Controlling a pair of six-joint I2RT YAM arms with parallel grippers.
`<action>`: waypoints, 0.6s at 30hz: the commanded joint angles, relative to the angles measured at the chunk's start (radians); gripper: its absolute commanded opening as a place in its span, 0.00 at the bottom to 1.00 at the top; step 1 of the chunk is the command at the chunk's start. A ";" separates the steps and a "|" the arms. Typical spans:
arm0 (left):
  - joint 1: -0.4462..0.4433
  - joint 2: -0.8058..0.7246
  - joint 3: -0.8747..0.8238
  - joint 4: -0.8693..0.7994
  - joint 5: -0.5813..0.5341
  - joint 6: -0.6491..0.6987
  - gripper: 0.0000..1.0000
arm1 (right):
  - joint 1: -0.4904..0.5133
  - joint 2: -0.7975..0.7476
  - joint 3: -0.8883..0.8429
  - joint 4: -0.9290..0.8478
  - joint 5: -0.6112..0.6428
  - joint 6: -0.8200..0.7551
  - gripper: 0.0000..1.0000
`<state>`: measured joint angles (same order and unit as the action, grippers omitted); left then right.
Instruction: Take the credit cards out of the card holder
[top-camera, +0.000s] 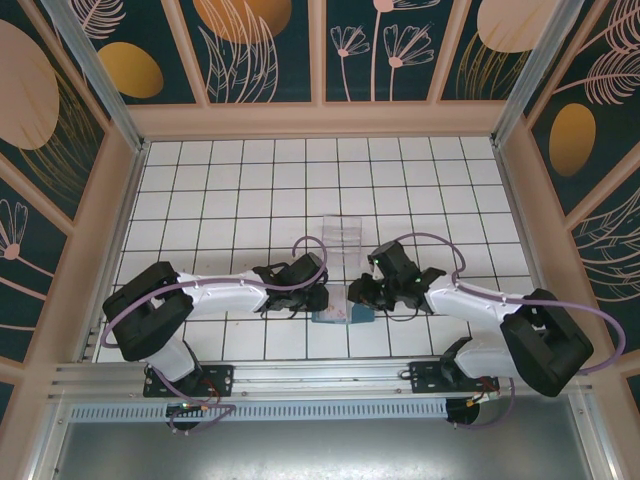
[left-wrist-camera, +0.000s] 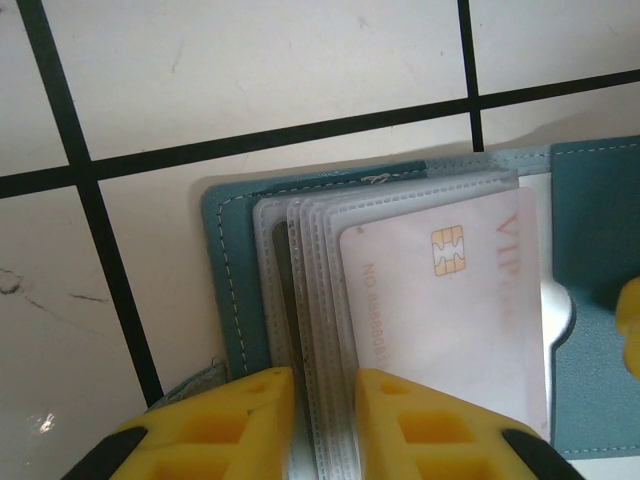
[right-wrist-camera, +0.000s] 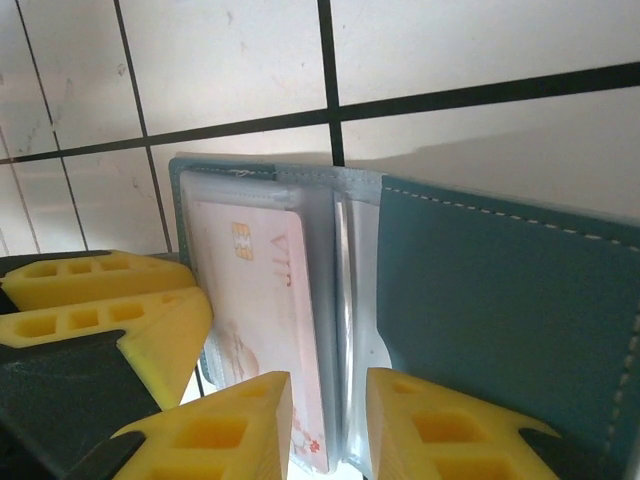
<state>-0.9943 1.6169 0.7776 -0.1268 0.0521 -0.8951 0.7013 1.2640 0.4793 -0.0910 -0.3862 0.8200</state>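
Floor: white tiles (top-camera: 250, 180).
Left pincer (left-wrist-camera: 325, 385): narrow, pinching sleeves (left-wrist-camera: 310, 260).
Right pincer (right-wrist-camera: 328, 385): narrow, round card (right-wrist-camera: 265, 290); grip unclear.
Holder (right-wrist-camera: 500, 300): open, between pincers.
Card: inside holder, not out yet.

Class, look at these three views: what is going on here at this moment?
Two robot arms meet over an open teal wallet lying on the tiled table. The left gripper pinches the wallet's stack of clear sleeves. The right gripper straddles the edge of a pale card that sits in a sleeve, not yet out. A clear tray stands behind.
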 joint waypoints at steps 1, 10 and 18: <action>-0.003 0.035 -0.017 -0.017 0.011 0.005 0.25 | -0.015 0.013 -0.035 0.119 -0.071 0.013 0.26; -0.002 0.053 -0.005 -0.038 0.005 0.005 0.24 | -0.029 0.087 -0.114 0.293 -0.144 0.022 0.24; -0.003 0.061 0.004 -0.059 0.004 0.006 0.24 | -0.032 0.122 -0.152 0.384 -0.173 0.029 0.21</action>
<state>-0.9943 1.6276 0.7837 -0.1238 0.0517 -0.8951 0.6746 1.3678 0.3515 0.2298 -0.5297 0.8387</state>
